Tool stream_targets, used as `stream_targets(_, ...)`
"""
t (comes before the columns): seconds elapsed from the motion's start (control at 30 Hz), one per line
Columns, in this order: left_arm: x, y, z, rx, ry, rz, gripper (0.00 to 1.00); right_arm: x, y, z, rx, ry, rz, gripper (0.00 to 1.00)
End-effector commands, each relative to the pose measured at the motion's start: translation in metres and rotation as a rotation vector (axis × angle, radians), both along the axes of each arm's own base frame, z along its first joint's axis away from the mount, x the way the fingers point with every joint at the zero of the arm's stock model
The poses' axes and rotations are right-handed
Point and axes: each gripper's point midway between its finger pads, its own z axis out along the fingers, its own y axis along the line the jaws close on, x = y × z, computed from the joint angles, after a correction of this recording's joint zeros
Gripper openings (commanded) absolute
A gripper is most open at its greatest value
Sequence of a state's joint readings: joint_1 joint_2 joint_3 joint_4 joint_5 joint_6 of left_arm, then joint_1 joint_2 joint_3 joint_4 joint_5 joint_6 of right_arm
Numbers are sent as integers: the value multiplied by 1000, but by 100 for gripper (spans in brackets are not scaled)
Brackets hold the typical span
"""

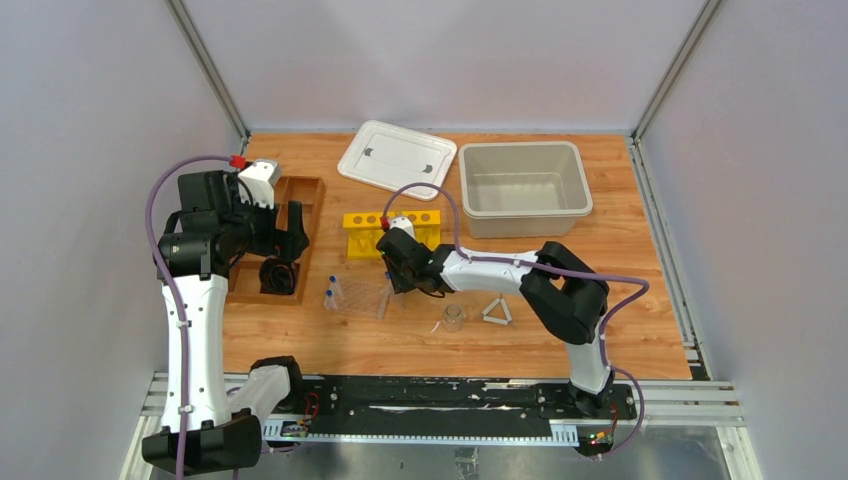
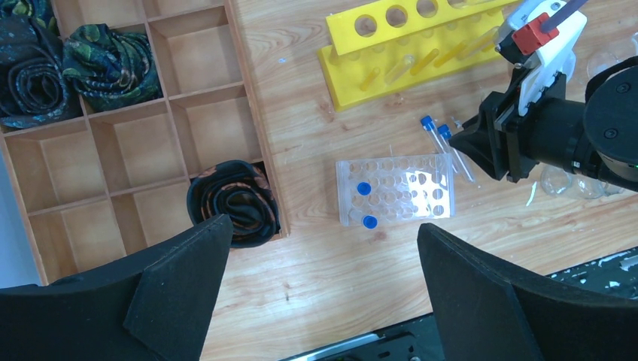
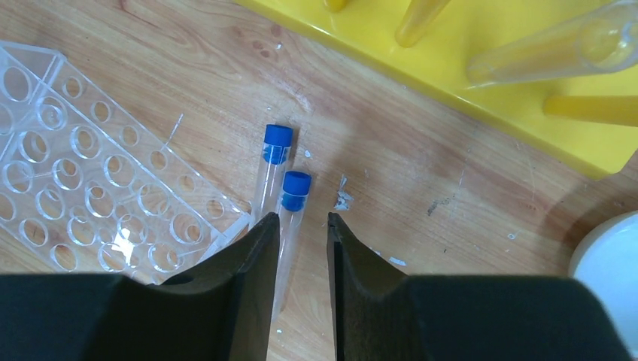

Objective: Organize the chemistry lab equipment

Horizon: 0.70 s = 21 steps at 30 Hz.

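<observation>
Right claw [image 3: 303, 222] low over the tabletop [image 3: 421, 150], fingers a narrow gap apart. It straddles the body of one blue-capped tube [image 3: 294, 189] lying flat. The tube sits close against one finger, with a gap showing at the other: not pinched. Second loose tube [image 3: 275, 147] lies just beside it, next to the clear rack [image 3: 83, 173]. Two racked tubes [image 2: 363, 188] stand capped there. Yellow rack [image 3: 481, 68] is beyond. Left claw [image 2: 323, 229] is spread wide, holding nothing, near the wooden tray [image 2: 248, 113].
</observation>
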State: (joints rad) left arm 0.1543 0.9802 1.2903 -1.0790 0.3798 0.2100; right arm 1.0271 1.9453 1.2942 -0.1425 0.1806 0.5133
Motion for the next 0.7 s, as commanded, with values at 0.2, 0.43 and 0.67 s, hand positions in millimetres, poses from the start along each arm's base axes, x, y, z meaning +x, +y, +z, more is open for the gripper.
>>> stream_targets(0.2,1,2,10,11,-41,3,100,1,-15,-31,-78,31,-45,29)
stream_targets(0.43,1,1,11,8,-45,0,100,5,-22,-29,-88,27,-64,23)
stream_targets(0.67,-1,-3,11,-5,-50,-20,100,16,-17,60,64,-104,-76,0)
